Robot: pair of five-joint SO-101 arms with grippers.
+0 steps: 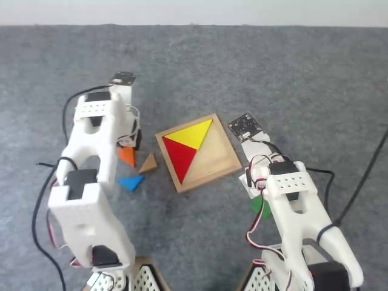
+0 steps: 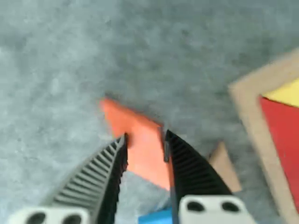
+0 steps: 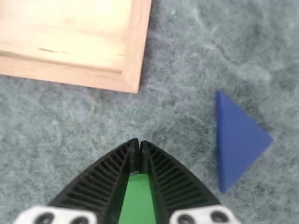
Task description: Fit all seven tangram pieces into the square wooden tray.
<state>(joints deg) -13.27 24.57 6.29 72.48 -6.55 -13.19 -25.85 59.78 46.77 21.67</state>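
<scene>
Orange piece straddled by left hand

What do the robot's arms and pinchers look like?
The left arm and right arm are chunky white plastic with black joints and thin black and red cables. The left gripper and right gripper have black, pointed, ridged fingers on white bases.

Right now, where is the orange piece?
In the high view the orange piece lies on the mat left of the wooden tray, beside the tan triangle, under the left gripper.
</scene>
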